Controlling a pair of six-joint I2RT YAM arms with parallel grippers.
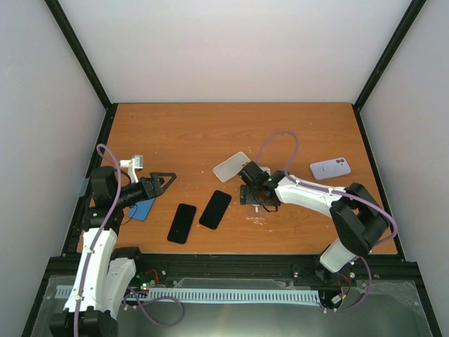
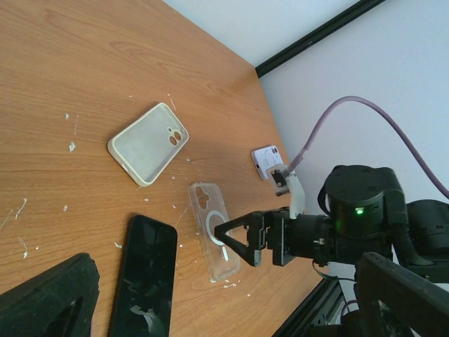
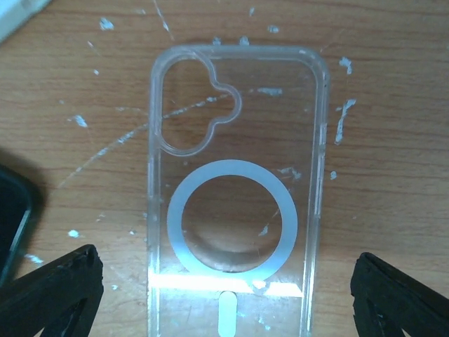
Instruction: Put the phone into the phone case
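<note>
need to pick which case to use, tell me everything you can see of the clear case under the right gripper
The clear case is see-through plastic with a raised rim, a lobed camera cutout in one corner, a whitish ring in the middle and a short bar below it. It is empty and lies flat on the scuffed wooden table. The right gripper hangs above it, open, a finger off each side, not touching it.

The table (image 1: 210,133) was orange-brown wood grain with white flecks. The clear case (image 3: 235,196) carried a white ring (image 3: 233,167). The near phone (image 1: 182,223) and far phone (image 1: 215,209) were black. The case at 3 o'clock (image 1: 330,168) was lavender, and the case at 8 o'clock (image 1: 142,209) was blue.
</note>
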